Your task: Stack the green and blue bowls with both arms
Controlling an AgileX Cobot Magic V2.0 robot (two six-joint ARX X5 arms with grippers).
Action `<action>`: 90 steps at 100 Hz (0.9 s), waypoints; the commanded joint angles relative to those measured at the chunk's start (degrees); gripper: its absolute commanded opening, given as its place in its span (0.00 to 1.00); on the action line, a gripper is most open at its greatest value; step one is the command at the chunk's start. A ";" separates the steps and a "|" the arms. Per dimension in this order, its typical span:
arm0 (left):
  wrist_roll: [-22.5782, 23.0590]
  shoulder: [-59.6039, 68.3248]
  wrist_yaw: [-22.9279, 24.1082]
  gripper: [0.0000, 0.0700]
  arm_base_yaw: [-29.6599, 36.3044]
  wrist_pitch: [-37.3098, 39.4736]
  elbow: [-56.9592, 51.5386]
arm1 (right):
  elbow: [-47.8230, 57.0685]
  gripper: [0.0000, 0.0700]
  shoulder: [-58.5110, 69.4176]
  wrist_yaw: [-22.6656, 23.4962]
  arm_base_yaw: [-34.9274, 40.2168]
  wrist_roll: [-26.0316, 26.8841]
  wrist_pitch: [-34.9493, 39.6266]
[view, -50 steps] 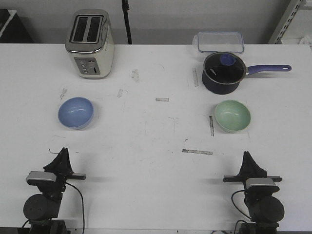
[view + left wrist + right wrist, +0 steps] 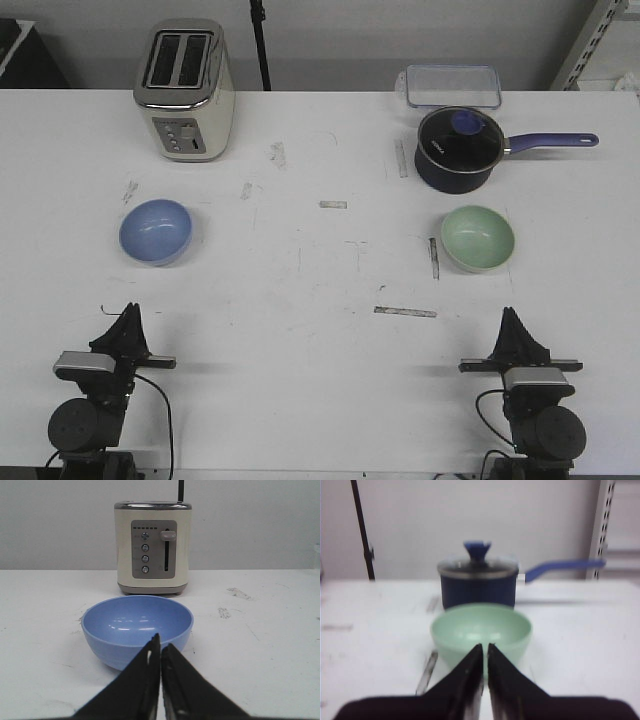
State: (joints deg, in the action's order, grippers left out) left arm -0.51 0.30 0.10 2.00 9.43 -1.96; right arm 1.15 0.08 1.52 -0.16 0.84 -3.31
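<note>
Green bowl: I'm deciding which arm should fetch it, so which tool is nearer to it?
Right. The right tool sits just in front of the green bowl, on the same side; the left tool is far across the table, facing the blue bowl.

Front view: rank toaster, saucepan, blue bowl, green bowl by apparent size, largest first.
1. Toaster, the largest.
2. Saucepan; with its handle it spans wider than the toaster, but its body looks smaller.
3. Blue bowl and green bowl look alike in size; I would not rank them.
</note>
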 commanded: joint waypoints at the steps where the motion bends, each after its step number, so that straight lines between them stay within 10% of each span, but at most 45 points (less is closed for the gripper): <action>1: 0.74 -0.11 0.11 0.00 -0.07 0.87 1.27 | 1.75 0.02 0.26 -0.04 -0.04 -0.92 -0.39; 45: 0.74 -0.11 0.11 0.00 -0.07 0.87 1.27 | 20.90 0.02 21.22 -2.03 -0.07 -2.45 3.13; 90: 0.74 -0.11 0.11 0.00 -0.07 0.87 1.27 | 51.76 0.02 54.84 -7.96 -0.07 -2.21 28.76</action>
State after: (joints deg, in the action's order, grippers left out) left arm -0.51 0.30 0.10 2.00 9.43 -1.96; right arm 49.56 51.70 -5.96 -0.16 -1.28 24.36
